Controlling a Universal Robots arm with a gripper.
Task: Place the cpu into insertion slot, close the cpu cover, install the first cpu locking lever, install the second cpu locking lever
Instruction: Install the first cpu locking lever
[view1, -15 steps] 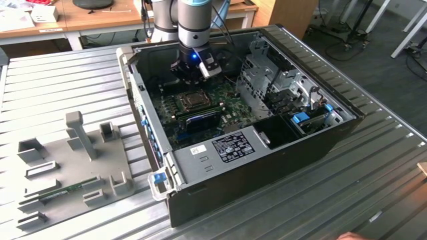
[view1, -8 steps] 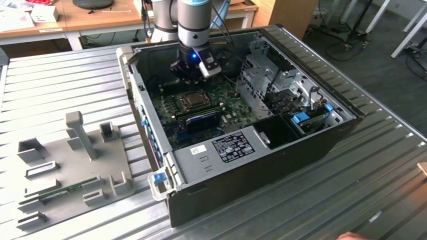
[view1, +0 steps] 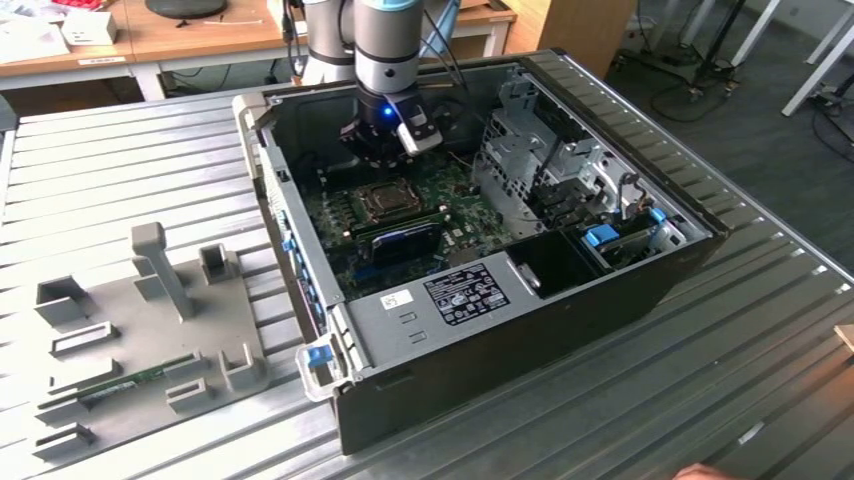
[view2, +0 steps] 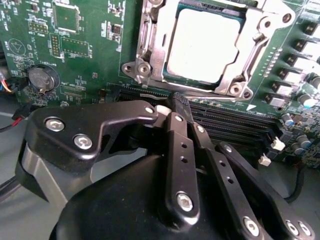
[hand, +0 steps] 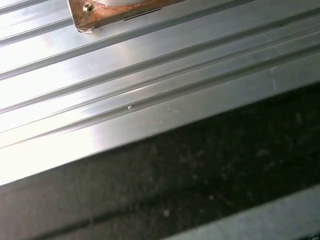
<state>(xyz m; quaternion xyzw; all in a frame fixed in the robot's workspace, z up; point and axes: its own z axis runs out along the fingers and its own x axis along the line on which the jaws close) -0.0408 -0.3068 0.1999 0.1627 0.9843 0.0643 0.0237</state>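
Closest up in the second wrist view, the gripper (view2: 172, 109) has its black fingers pinched together at the tips with nothing between them, so it's carrying zilch. Those tips hang just over the long black memory slots (view2: 230, 122) on the green motherboard (view2: 85, 55). Right past the memory slots the cpu (view2: 202, 47) is already sitting in the insertion slot (view2: 136, 68), dull silver top facing up. The cpu cover (view2: 252, 52) is folded down flat around it, so the chip shows through the frame's window. Off to one side on the board there's a round coin battery (view2: 42, 79). In the exterior view the arm reaches down into the open computer case (view1: 534, 330), with the gripper hovering just behind the socket. The case lies on its side on a ribbed aluminium table (view1: 134, 160). Further toward the exterior view's left there's a grey fixture tray (view1: 147, 330) with a memory stick (view1: 127, 383) lying in it. Wooden desks (view1: 200, 35) sit way at the back.
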